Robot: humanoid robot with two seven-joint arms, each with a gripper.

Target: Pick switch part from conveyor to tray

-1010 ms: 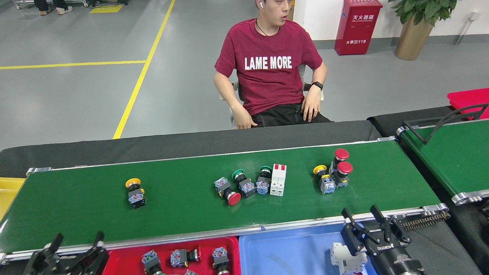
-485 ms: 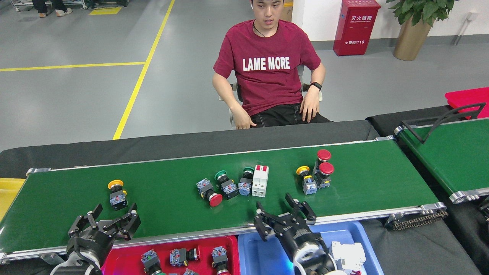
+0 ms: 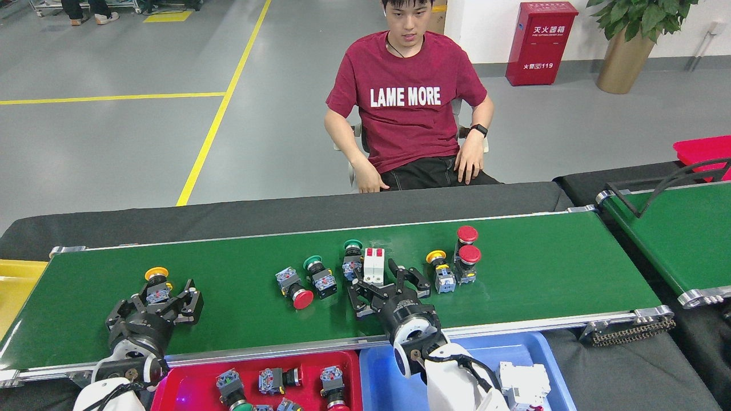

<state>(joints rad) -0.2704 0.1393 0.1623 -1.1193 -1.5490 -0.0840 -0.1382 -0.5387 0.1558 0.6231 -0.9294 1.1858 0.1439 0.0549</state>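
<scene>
Several switch parts lie on the long dark-green conveyor [image 3: 531, 268]. A yellow-capped push button [image 3: 156, 286] stands at the left, and my left gripper [image 3: 158, 302] is open around its near side. A white breaker with red toggles [image 3: 374, 265] sits mid-belt; my right gripper [image 3: 387, 284] is open just in front of it, fingers spread at either side. Beside the breaker are a red-capped button [image 3: 294, 288], two green-capped ones [image 3: 319, 276], a yellow one [image 3: 441, 272] and two red mushroom buttons [image 3: 467, 254].
A red tray [image 3: 183, 388] with several buttons and a blue tray [image 3: 377, 382] holding a white breaker [image 3: 522, 385] sit below the belt's near rail. A seated person [image 3: 408, 108] faces me across the belt. A second green belt [image 3: 679, 234] lies at right, a yellow bin [image 3: 17, 285] at left.
Both arms have reached up from the trays onto the belt, the left to the yellow button, the right to the white breaker. The parts have drifted left with the belt.
</scene>
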